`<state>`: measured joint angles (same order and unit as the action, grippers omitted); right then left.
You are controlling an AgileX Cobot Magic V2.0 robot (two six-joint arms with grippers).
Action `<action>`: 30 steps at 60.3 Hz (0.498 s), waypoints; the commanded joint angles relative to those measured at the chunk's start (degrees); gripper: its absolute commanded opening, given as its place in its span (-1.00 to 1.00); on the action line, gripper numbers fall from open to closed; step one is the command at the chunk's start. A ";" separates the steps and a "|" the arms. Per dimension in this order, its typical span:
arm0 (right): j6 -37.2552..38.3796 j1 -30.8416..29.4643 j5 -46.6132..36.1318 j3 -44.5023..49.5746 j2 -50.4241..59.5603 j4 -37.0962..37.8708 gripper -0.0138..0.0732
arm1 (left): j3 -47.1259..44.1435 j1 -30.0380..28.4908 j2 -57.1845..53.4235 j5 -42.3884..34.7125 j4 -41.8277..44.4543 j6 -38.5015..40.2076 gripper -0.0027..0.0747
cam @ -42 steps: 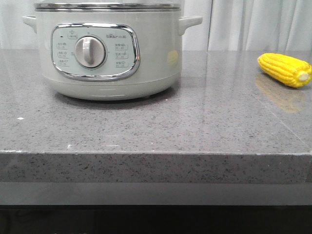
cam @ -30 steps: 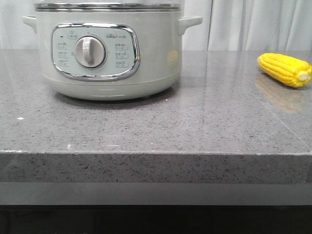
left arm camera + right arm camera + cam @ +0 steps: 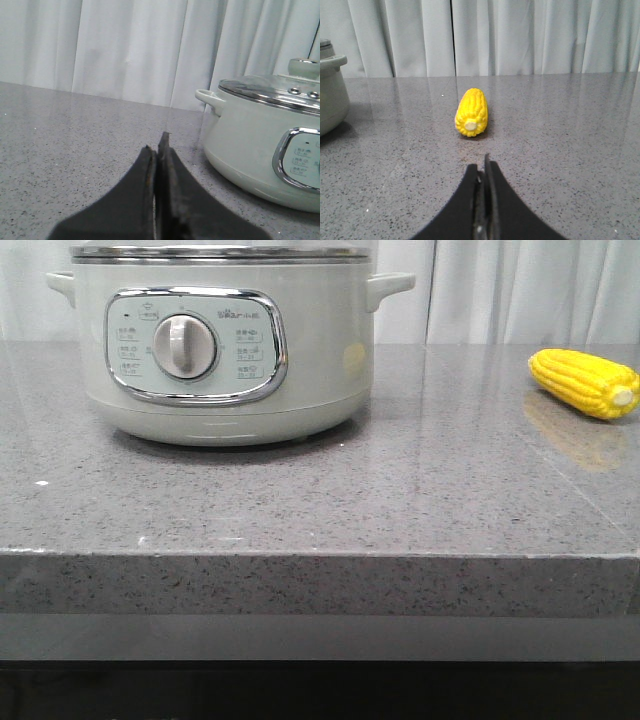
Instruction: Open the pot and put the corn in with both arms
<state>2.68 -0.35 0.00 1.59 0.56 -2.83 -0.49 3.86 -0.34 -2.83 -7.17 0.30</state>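
Change since earlier: nothing visibly moves in the front view; pot and corn lie where they lay 0.7 s ago.
Pot: the pot [image 3: 222, 350] stands at the far left of the bench [image 3: 320, 500], round and pale grey-green, with a steel rim, a small handle on each side and a glossy skin.
Panel: a chrome-framed control panel [image 3: 196, 344] faces the near edge, with a round silver dial [image 3: 185, 347] at its middle.
Lid: only the left wrist view shows the glass lid [image 3: 272, 90] on the pot, with a pale knob [image 3: 303, 67] on top; the front view cuts this off.
Corn: the corn [image 3: 584, 383] lies on its side at the far right, well apart from the pot, bright yellow with rows of kernels; its pale stub end points toward the right tool.
Bench: speckled grey stone, polished enough to mirror the corn.
Left tool [image 3: 159, 150]: black fingers pressed together, holding nothing, to the left of the pot.
Right tool [image 3: 483, 167]: fingers together, empty, near the corn but apart from it.
Backdrop: a white pleated curtain [image 3: 520, 35].
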 commanded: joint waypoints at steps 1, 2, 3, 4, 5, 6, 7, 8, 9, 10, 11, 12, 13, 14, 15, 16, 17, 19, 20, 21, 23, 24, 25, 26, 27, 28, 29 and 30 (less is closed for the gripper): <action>-0.26 -0.25 -4.96 -0.64 1.19 0.53 -0.94 | -0.67 0.45 -0.94 -4.89 -0.12 0.29 -0.98; -0.26 -0.25 -4.96 -0.64 1.19 0.53 -0.94 | -0.67 0.45 -0.94 -5.00 -0.12 0.29 -0.98; -0.26 -0.25 -4.96 -0.64 1.19 0.53 -0.94 | -0.67 0.45 -0.94 -5.00 -0.12 0.29 -0.98; -0.26 -0.25 -4.96 -0.64 1.19 0.53 -0.94 | -0.67 0.45 -0.94 -5.00 -0.12 0.29 -0.98; -0.26 -0.25 -4.96 -0.64 1.19 0.53 -0.94 | -0.67 0.45 -0.94 -5.00 -0.12 0.29 -0.98; -0.26 -0.25 -4.96 -0.64 1.19 0.53 -0.94 | -0.67 0.45 -0.94 -5.00 -0.12 0.29 -0.98; -0.26 -0.25 -4.96 -0.64 1.19 0.53 -0.94 | -0.67 0.45 -0.94 -5.00 -0.12 0.29 -0.98; -0.26 -0.25 -5.01 -0.64 1.19 0.53 -0.94 | -0.67 0.45 -0.94 -5.00 -0.12 0.29 -0.98; -0.26 -0.25 -5.01 -0.64 1.19 0.53 -0.94 | -0.67 0.45 -0.94 -5.00 -0.12 0.29 -0.98; -0.26 -0.25 -5.01 -0.64 1.19 0.53 -0.94 | -0.67 0.45 -0.94 -5.00 -0.12 0.29 -0.98; -0.26 -0.25 -5.01 -0.64 1.19 0.53 -0.94 | -0.67 0.45 -0.94 -5.00 -0.12 0.29 -0.98; -0.35 -0.25 -5.16 -0.64 1.19 0.53 -0.94 | -0.67 0.45 -0.94 -5.12 -0.12 0.29 -0.98; -0.57 -0.25 -5.99 -0.69 1.19 0.53 -0.94 | -0.57 0.45 -0.94 -5.70 -0.12 0.29 -0.98; -0.63 -0.25 -6.41 -0.69 1.19 0.53 -0.94 | -0.57 0.45 -0.94 -6.08 -0.12 0.29 -0.98; -0.63 -0.25 -6.77 -0.69 1.19 0.53 -0.94 | -0.45 0.45 -0.94 -6.36 -0.12 0.29 -0.98; -0.63 -0.25 -7.28 -0.69 1.19 0.53 -0.94 | -0.27 0.45 -0.94 -6.76 -0.12 0.29 -0.98; -0.63 -0.25 -7.54 -0.89 1.19 0.53 -0.94 | 0.00 0.45 -0.94 -6.88 -0.12 0.29 -0.98; -0.63 -0.25 -7.45 -1.35 1.19 0.53 -0.94 | 0.57 0.45 -0.94 -6.87 -0.12 0.29 -0.98; -0.63 -0.25 -7.28 -1.64 1.19 0.53 -0.94 | 1.12 0.45 -0.94 -6.49 -0.12 0.29 -0.98; -0.63 -0.25 -7.00 -1.92 1.19 0.53 -0.94 | 1.53 0.45 -0.81 -6.34 -0.12 0.29 -0.98; -0.63 -0.25 -6.16 -2.88 1.19 0.53 -0.94 | 2.74 0.45 -0.67 -5.80 -0.12 0.29 -0.98; -0.63 -0.25 -5.74 -3.29 1.19 0.53 -0.94 | 3.29 0.45 -0.67 -5.55 -0.12 0.29 -0.98; -0.63 -0.25 -5.12 -4.00 1.19 0.53 -0.94 | 4.19 0.45 -0.57 -5.02 -0.12 0.29 -0.98; -0.63 -0.25 -4.66 -4.48 1.19 0.53 -0.94 | 4.83 0.45 -0.58 -4.63 -0.12 0.29 -0.98; -0.63 -0.25 -4.19 -5.03 1.19 0.53 -0.94 | 5.85 0.45 -0.58 -4.03 -0.12 0.29 -0.98; -0.63 -0.25 -3.35 -5.86 1.19 0.53 -0.94 | 6.56 0.45 -0.55 -3.59 -0.12 0.29 -0.98; -0.63 -0.25 -2.79 -6.47 1.19 0.53 -0.94 | 7.70 0.45 -0.46 -2.92 -0.12 0.29 -0.98; -0.63 -0.25 -2.18 -7.08 1.19 0.53 -0.94 | 8.48 0.45 -0.46 -2.46 -0.12 0.29 -0.98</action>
<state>2.68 -0.35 0.37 -0.92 0.56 -2.83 2.75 3.86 -0.34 -2.33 -7.17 0.30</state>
